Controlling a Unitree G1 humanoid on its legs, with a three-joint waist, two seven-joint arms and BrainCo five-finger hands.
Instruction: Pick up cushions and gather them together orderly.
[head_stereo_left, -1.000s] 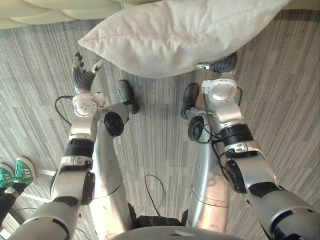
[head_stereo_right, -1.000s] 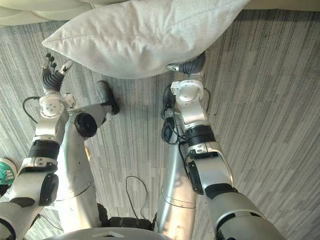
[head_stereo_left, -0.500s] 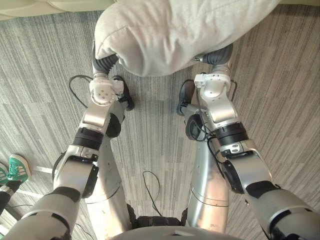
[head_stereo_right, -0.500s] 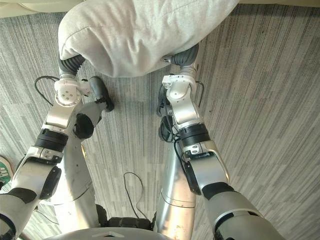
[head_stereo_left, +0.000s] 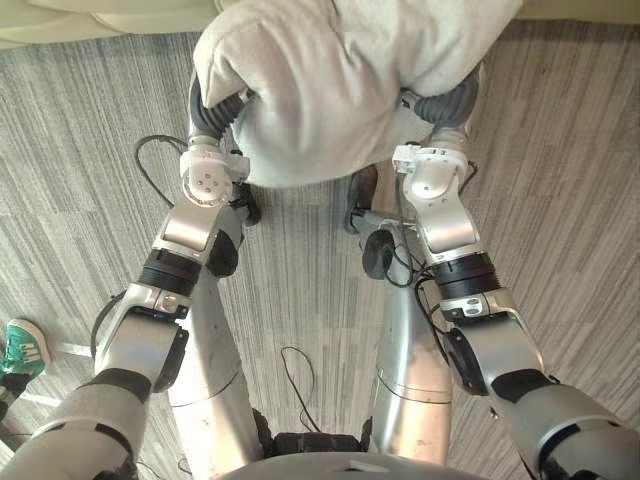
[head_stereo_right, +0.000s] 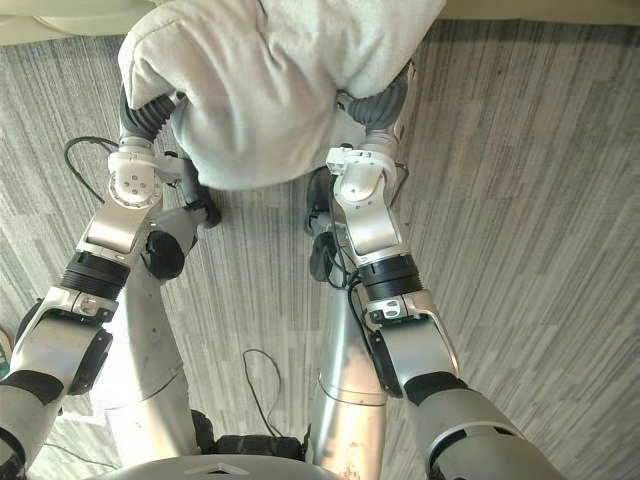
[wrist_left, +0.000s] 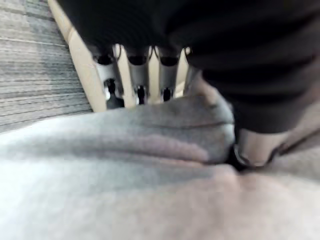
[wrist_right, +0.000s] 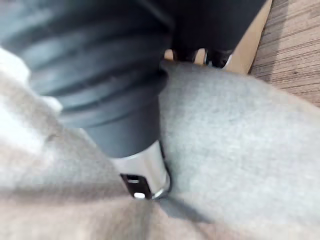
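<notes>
In the eye views I held the big light grey fabric cushion (head_stereo_left: 330, 80) above the grey striped carpet (head_stereo_left: 80, 170), with my left hand (head_stereo_left: 213, 112) and right hand (head_stereo_left: 450, 100) at its sides. In the left wrist view my fingers (wrist_left: 136, 75) and thumb pinched its fabric. In the right wrist view my thumb (wrist_right: 145, 172) and fingers clamped it likewise.

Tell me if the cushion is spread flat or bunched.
Bunched: the cushion sags in creased folds, pinched at either side by the left hand and right hand, thumbs dug into the fabric.
</notes>
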